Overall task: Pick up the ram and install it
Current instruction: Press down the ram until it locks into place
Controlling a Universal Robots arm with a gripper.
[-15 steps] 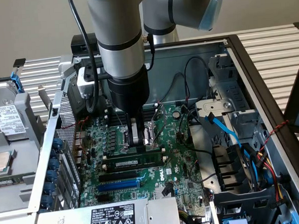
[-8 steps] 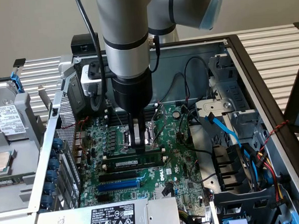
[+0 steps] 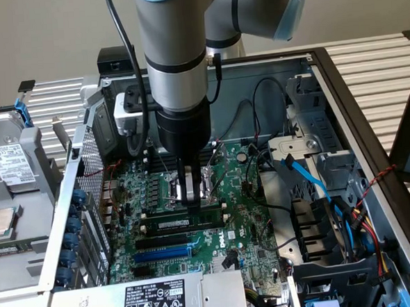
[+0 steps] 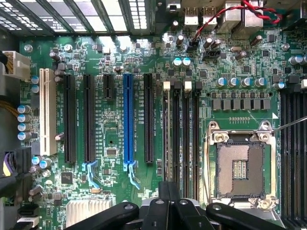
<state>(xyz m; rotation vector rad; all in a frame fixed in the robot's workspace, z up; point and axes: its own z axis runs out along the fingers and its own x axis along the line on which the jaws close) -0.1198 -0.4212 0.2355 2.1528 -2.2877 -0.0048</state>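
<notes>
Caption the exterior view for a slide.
Shut gripper presses the long green ram stick into a black motherboard slot.

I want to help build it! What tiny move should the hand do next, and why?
Probably press gently straight down: the shut hand is right above the ram, which stands in a black slot, maybe not fully seated.

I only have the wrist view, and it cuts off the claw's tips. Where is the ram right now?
Observer: The ram stands on edge in a black slot, with its label facing the exterior camera.
Operator: And the claw?
Observer: The claw is shut, tips down at the ram's top edge, near its middle.
Operator: Any cables close?
Observer: A blue cable hangs at the exterior view's right, apart from the arm.
</notes>
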